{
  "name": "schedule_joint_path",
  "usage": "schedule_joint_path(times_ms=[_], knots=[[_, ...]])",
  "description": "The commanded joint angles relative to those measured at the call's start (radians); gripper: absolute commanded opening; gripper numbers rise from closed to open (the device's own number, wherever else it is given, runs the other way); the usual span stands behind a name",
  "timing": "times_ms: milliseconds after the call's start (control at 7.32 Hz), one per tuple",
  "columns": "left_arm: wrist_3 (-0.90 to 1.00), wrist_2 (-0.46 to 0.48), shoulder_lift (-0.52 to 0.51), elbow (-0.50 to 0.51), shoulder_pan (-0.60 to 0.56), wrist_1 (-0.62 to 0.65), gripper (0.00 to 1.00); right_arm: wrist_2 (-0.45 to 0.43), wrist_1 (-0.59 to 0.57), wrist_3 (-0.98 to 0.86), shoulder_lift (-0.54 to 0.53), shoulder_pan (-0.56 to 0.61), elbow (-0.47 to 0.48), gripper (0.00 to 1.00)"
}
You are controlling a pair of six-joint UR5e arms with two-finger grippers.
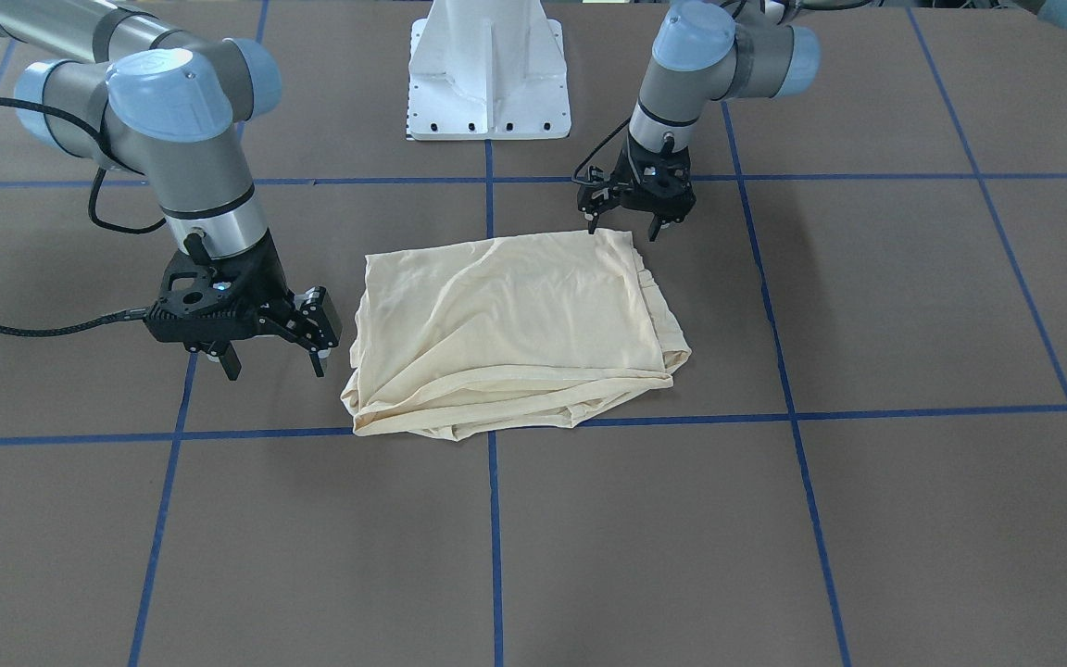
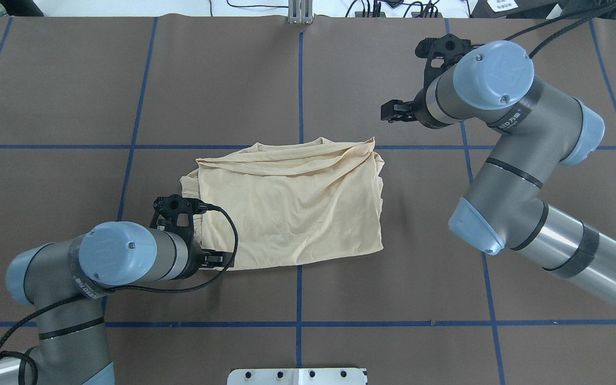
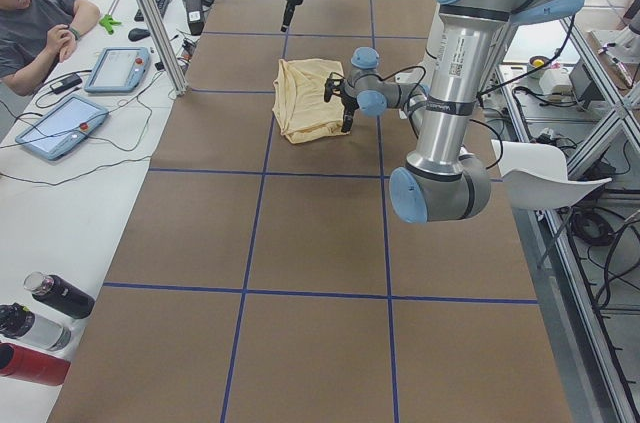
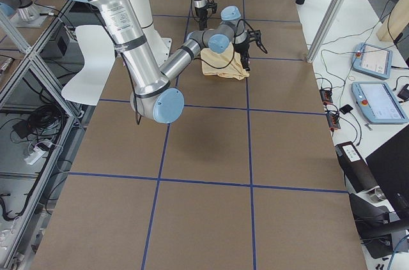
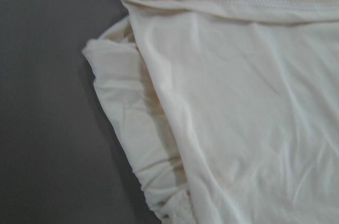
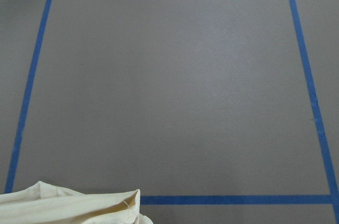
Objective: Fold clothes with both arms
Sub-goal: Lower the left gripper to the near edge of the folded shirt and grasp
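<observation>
The clothes, one pale cream-yellow shirt point(image 1: 506, 329), lie folded into a rough rectangle at the table's middle point(image 2: 292, 206); no print shows. My left gripper point(image 1: 624, 229) hangs open just above the shirt's corner nearest the robot base, holding nothing. The left wrist view looks down on the shirt's layered folded edge point(image 5: 159, 144). My right gripper point(image 1: 275, 365) is open beside the shirt's opposite corner, off the cloth by a small gap, with nothing between its fingers. In the right wrist view only a corner of the shirt point(image 6: 69, 205) shows at the bottom left; the rest is bare table.
Brown table surface with a grid of blue tape lines point(image 1: 494, 519). The white pedestal base point(image 1: 487, 74) stands at the robot's edge. A person point(image 3: 40, 23) sits at a side bench with tablets point(image 3: 60, 128); bottles point(image 3: 45, 313) stand on that bench.
</observation>
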Motion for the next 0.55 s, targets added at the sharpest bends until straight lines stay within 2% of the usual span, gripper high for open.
schedule_joint_path(times_ms=[0,273,410], knots=[[-0.012,0.001,0.005,0.009,0.009,-0.006,0.43,0.000,0.000,0.000,0.001,0.000,0.000,1.00],[-0.014,0.001,0.004,0.015,0.009,-0.008,0.37,-0.005,0.000,0.000,0.001,-0.001,-0.001,1.00],[-0.015,0.001,0.002,0.015,0.009,-0.008,0.20,-0.005,0.000,0.000,0.001,-0.001,-0.001,1.00]])
